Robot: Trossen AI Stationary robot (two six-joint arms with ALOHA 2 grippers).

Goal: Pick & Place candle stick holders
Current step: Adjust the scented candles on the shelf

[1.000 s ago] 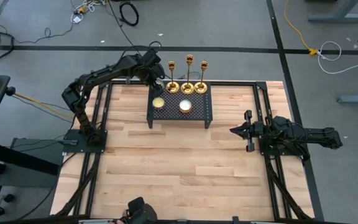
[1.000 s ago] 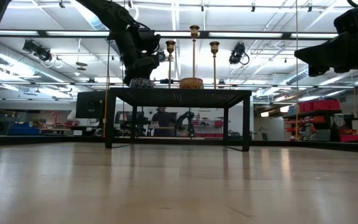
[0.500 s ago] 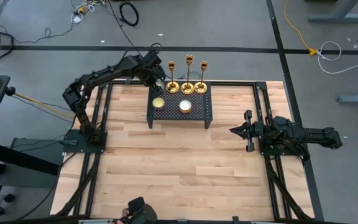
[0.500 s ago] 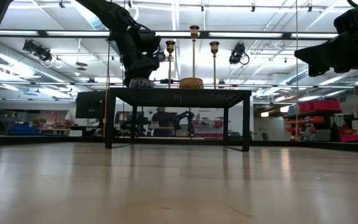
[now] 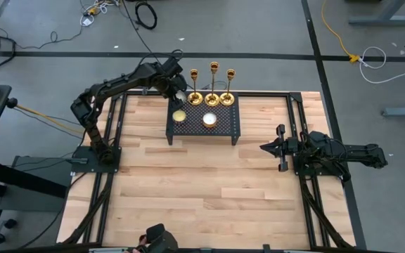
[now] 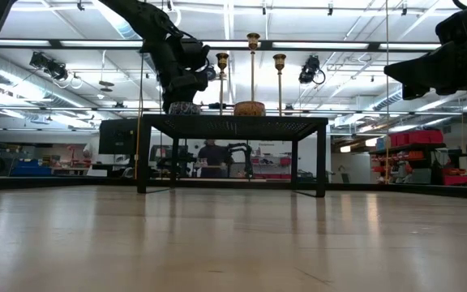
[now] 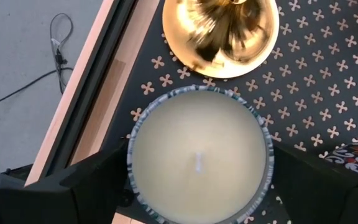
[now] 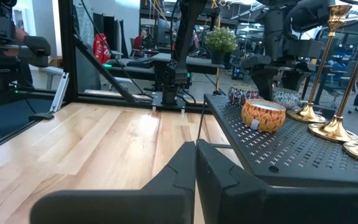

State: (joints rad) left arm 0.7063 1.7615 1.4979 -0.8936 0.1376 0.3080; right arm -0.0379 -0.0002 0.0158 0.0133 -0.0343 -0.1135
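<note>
Wood table (image 5: 209, 190), workshop behind; left gripper (image 5: 179, 100) spread over candle (image 7: 199, 155), right gripper (image 5: 267, 147) closed

Seen from the left wrist, the round flared base of a shiny brass candlestick (image 7: 218, 34) is cut off at the frame's top edge, its stem a blur. The white candle in its patterned round jar (image 7: 199, 157) runs off the bottom edge, hiding the gap between the left claw's (image 7: 199, 186) dark fingers (image 7: 61, 196). At lower right, a patterned object (image 7: 356, 157) is clipped by the edge, too little showing to identify. In the low view, the right arm's dark bulk (image 6: 448, 49) is cropped at upper right, and a person (image 6: 212, 154) beneath the black perforated metal rack (image 6: 233, 123) is too small to make out.
</note>
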